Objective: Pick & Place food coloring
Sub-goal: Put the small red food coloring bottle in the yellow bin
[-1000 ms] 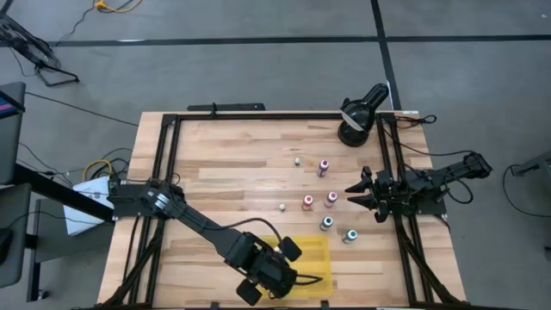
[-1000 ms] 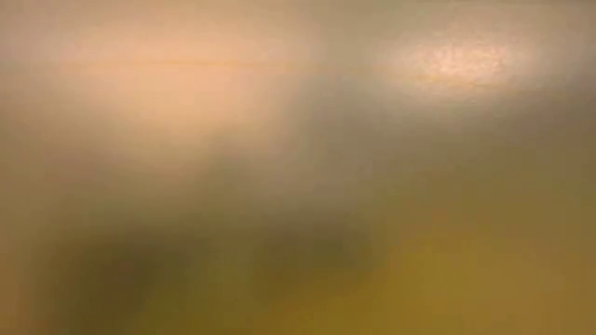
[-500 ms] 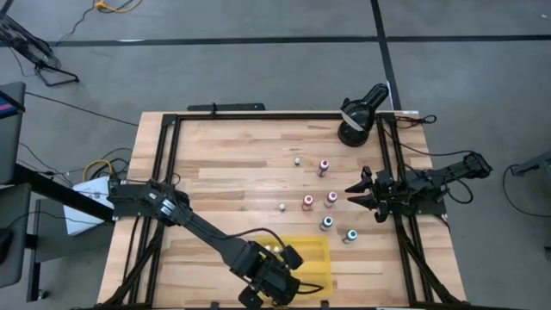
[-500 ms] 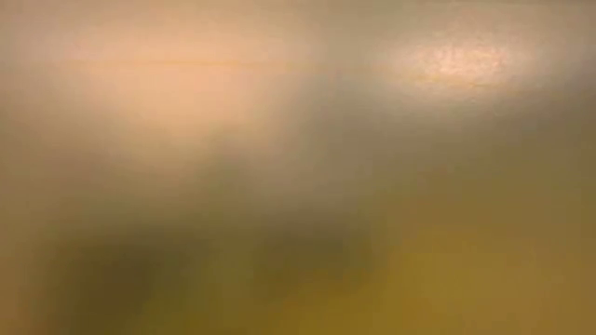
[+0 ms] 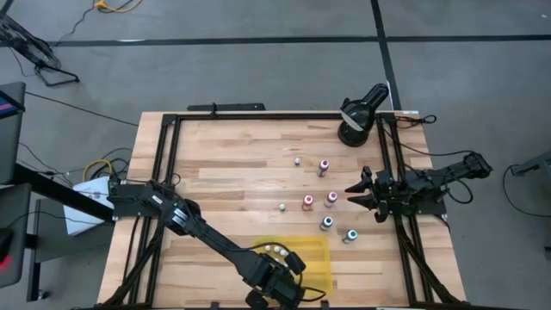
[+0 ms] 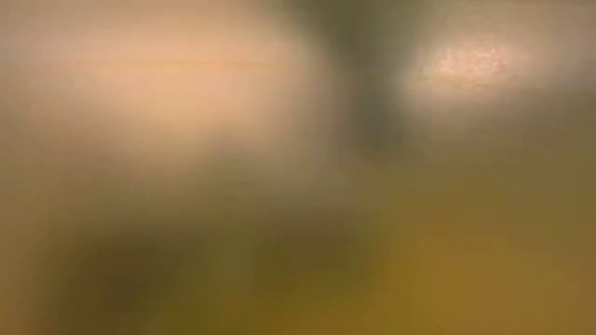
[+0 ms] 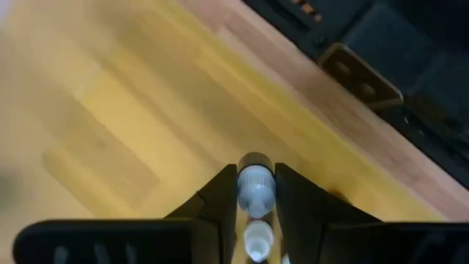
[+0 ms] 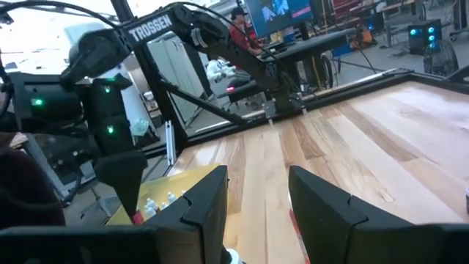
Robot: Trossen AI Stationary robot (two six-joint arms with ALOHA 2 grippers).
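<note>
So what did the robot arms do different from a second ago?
The left tool slid toward the table's near edge over the yellow tray, still pinching a small white-capped bottle. The right tool stayed parked by the right edge, and the loose bottles on the wooden table did not move.

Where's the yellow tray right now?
In the high view the yellow tray lies at the table's near edge, slightly right of centre, with the left gripper over its left end, shut on a white-capped bottle.
</note>
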